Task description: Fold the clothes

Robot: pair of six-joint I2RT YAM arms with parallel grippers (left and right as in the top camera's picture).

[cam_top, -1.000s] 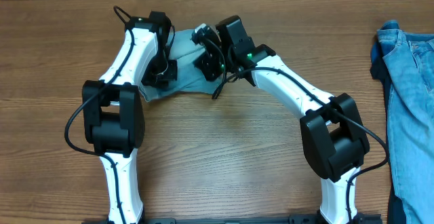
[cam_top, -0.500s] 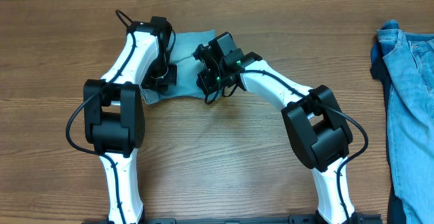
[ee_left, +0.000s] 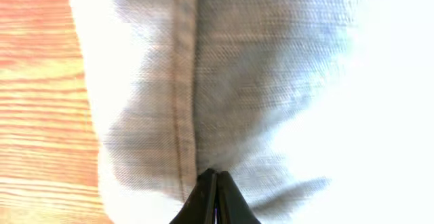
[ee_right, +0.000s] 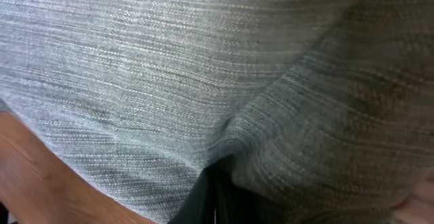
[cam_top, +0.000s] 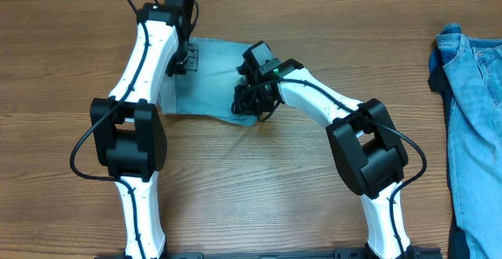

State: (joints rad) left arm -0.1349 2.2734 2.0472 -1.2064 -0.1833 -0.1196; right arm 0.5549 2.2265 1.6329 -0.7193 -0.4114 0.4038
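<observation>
Starting right up close: in the left wrist view the left gripper (ee_left: 211, 183) sits at the bottom middle with its two black fingertips pressed tight together. They're pinching the pale faded light-blue denim shorts (ee_left: 224, 68) right on a stitched seam that runs straight up the picture. The right half of that view is blown out white, so I can't tell much there. A strip of the brown wood-grain table (ee_left: 37, 81) shows down the left side.

Right wrist view is much the same. The right gripper (ee_right: 215, 193) is at the bottom middle with its tips squeezed together. The cloth puckers into them, so it's nipping a fold of the shorts (ee_right: 169, 61). Fabric fills nearly the whole frame, with just a wedge of table (ee_right: 34, 176) at lower left.

From overhead, both white-and-black arms come up from the bottom edge. The right arm (cam_top: 321, 100) bends over toward the middle, and the right gripper (cam_top: 251, 102) is down on the lower right corner of the shorts (cam_top: 212, 82). The left arm (cam_top: 145, 63) reaches further up the frame, with the left gripper (cam_top: 187, 55) on the upper left part of the cloth.

The shorts lie on the table (cam_top: 259, 180) in the upper middle of the frame, a smallish rough rectangle stretched between the two grippers. The bottom edge is a bit wavy.

Way over at the right edge, well apart from all that, is a pile of deeper-blue denim garments (cam_top: 471, 94).
</observation>
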